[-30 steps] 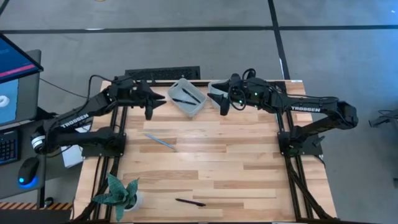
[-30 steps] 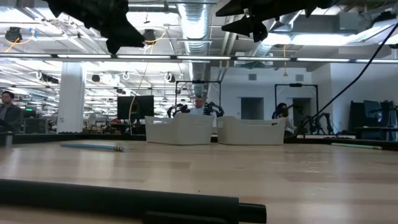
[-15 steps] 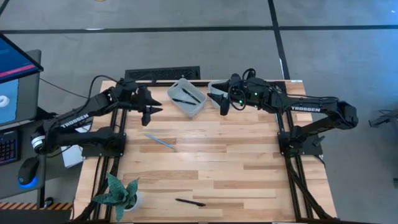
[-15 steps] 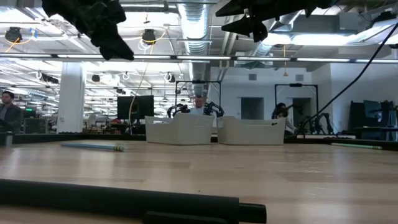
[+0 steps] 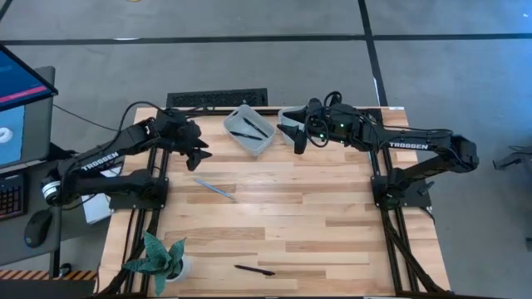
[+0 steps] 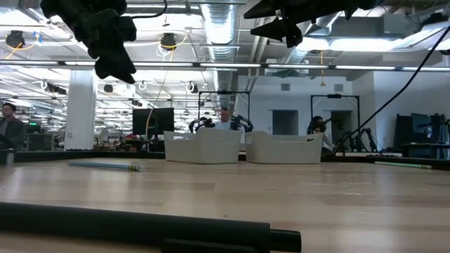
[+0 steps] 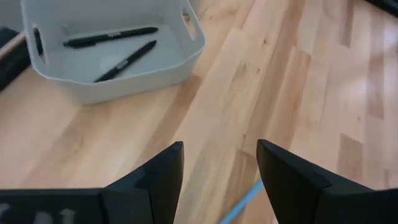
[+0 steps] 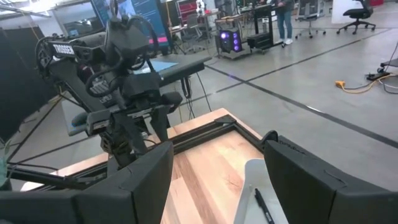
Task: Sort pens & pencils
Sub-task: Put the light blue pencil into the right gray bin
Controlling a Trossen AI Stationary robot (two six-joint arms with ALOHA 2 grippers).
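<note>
A pale teal-blue stick point(image 5: 214, 188) lies flat on the table in front of my left gripper point(image 5: 199, 154); it also shows in the left wrist view point(image 7: 244, 200) and the low view point(image 6: 105, 166). The gripper is open and empty above the table, between the stick and the left white bin point(image 5: 264, 143). Two black sticks point(image 7: 112, 36) lie in that bin. A third black stick point(image 5: 253, 270) lies near the front edge. My right gripper point(image 5: 299, 146) hangs open and empty beside the right white bin point(image 5: 288, 117). The second teal stick shows at the right of the low view.
A small potted plant point(image 5: 158, 257) stands at the table's front left corner. The two white bins stand side by side at the far middle. Bare wood lies between the bins and the front black stick. People and desks show in the room beyond.
My left gripper has drawn back from beside the left bin toward the table's left and near edges and has come a little lower. It has stayed open. The sticks and bins have not moved.
</note>
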